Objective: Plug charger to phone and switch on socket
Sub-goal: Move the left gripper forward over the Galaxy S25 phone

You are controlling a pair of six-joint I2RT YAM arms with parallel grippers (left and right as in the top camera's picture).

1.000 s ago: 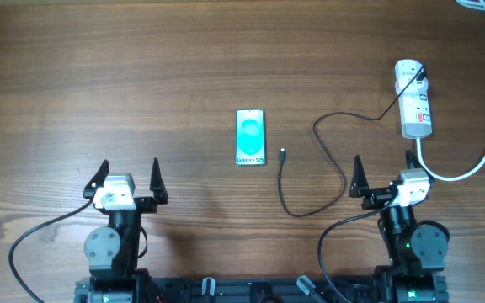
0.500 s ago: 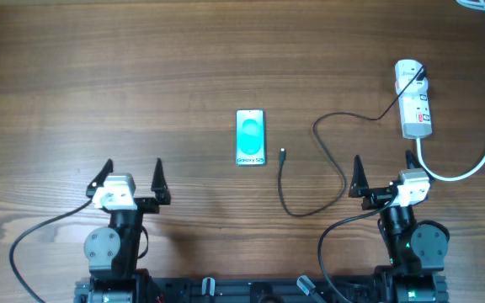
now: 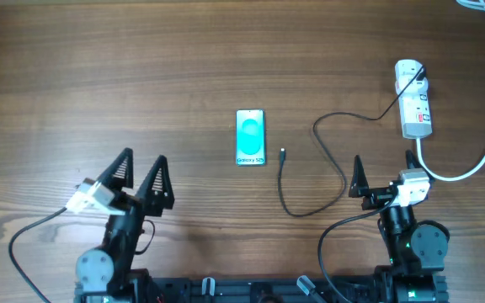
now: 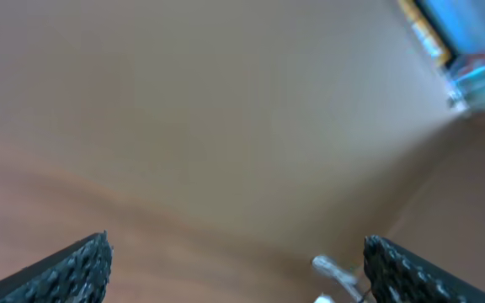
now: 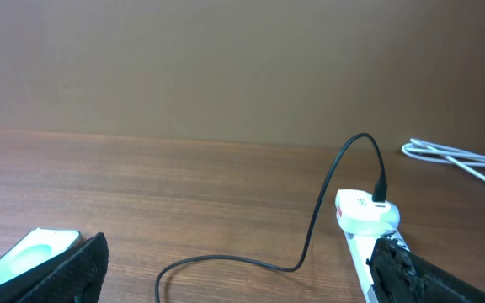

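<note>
Two arms stand at the near edge of a brown wood-grain surface (image 3: 141, 67). A plain tan wall rises behind it in the right wrist view. The left wrist view is blurred, with something blue and white in its upper right corner and a small white object at the bottom by the right finger.

One phone (image 3: 250, 137) lies face up near the middle, its teal screen showing. One charger (image 3: 282, 160) rests with its metal tip just right of the phone, apart from it. Its thin black cable loops toward the right arm and then up to one white socket (image 3: 414, 109) at the far right, where its black plug sits in the far end. One thick white cord (image 3: 478, 164) curves from the socket's near end out to the right edge.

Both tools are released and hold nothing. The left tool (image 3: 141, 157) is tilted leftward, and the right tool (image 3: 383, 160) is beside the cable loop.
</note>
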